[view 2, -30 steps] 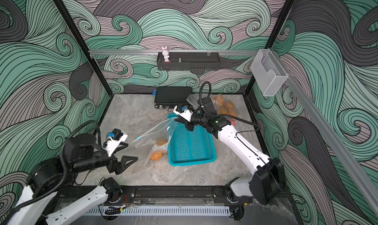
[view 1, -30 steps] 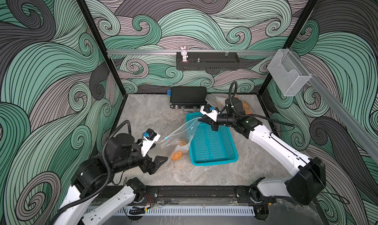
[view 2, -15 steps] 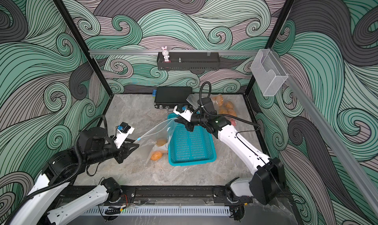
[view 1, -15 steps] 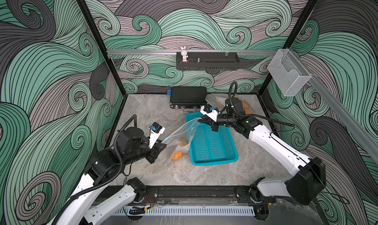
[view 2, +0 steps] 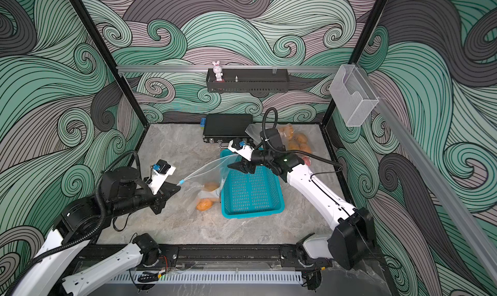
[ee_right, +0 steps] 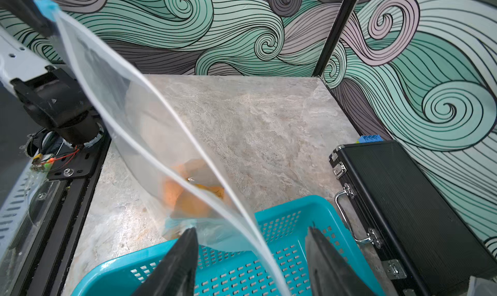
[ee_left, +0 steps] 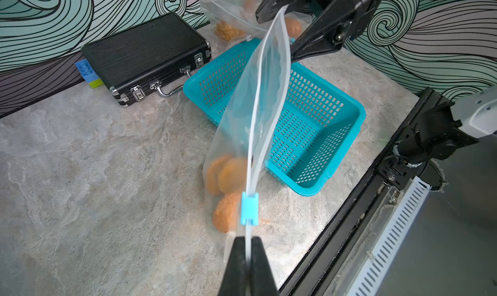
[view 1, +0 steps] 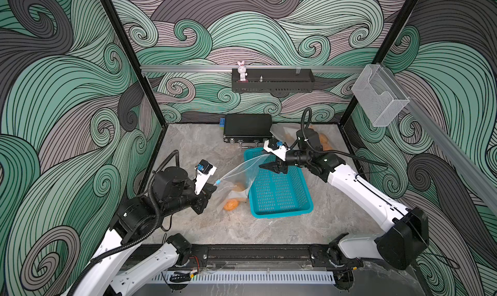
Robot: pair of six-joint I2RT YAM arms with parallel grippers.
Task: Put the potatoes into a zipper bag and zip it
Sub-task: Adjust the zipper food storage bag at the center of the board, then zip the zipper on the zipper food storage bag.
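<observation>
Where the bag [ee_left: 258,98] hangs stretched between the two arms, the left gripper [ee_left: 248,241] has its jaws clenched on the zip strip. It pinches the strip just behind the blue slider [ee_left: 249,208], which sits at that end of the strip, almost against the jaws. In both top views the strip runs from the left gripper [view 1: 211,187] as a pale line to the right gripper [view 1: 269,167], which is at about the same height and over the back end of the basket [view 1: 279,211].

The right gripper's jaws are released and stand well apart. In the right wrist view the strip runs through the gap between them, and I cannot tell whether it touches either one.

Three orange-tan potatoes [ee_left: 228,173] lie bunched in the low part of the bag. That part sags down to the worktop [ee_left: 94,160], just beside the basket wall that faces the left arm. In a top view they show as an orange lump [view 2: 203,204] through the plastic.

More potatoes sit in a second bag [view 2: 295,141] at the back right corner of the worktop, behind the right arm.

A black case [ee_left: 145,47] lies along the back wall, its handle toward the basket. Blue and green blocks [ee_left: 87,71] are tucked at the end of the case that is away from the second bag.
</observation>
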